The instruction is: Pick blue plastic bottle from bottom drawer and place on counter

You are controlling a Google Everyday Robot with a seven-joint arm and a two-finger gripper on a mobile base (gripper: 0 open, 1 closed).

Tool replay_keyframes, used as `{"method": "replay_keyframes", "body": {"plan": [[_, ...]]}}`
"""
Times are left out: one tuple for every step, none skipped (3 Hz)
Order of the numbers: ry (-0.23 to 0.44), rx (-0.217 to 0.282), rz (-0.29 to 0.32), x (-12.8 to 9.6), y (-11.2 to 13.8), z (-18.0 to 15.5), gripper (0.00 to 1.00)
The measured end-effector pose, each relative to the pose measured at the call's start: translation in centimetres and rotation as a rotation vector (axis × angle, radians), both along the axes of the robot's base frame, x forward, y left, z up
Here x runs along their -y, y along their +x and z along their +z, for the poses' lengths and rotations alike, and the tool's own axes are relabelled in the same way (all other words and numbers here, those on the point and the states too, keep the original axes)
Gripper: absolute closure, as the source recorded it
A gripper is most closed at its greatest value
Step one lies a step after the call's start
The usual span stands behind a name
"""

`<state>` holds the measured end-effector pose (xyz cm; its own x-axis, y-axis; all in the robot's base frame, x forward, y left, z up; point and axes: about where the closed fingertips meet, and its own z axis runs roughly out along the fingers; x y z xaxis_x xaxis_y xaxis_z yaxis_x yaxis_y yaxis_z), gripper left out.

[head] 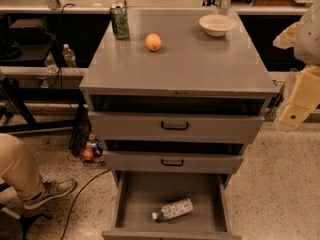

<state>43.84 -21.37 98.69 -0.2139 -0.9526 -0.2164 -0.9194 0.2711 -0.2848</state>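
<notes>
The blue plastic bottle lies on its side on the floor of the open bottom drawer, cap pointing left, near the drawer's front. The counter is the grey top of the cabinet above it. My gripper is at the right edge of the view, beside the cabinet's right side but higher than its top, far up and right of the bottle and holding nothing that I can see.
On the counter stand a green drink can at back left, an orange next to it and a white bowl at back right. Two upper drawers with black handles are slightly open. A person's leg and shoe are at left.
</notes>
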Motion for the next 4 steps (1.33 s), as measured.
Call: {"method": "replay_keyframes", "body": {"plan": [[0.000, 0.000, 0.000, 0.0, 0.0, 0.0, 0.00], [0.034, -0.032, 0.001, 0.3, 0.2, -2.4, 0.00], [0.058, -0.073, 0.017, 0.3, 0.3, -6.2, 0.00], [0.108, -0.142, 0.046, -0.4, 0.5, -12.9, 0.00]]}}
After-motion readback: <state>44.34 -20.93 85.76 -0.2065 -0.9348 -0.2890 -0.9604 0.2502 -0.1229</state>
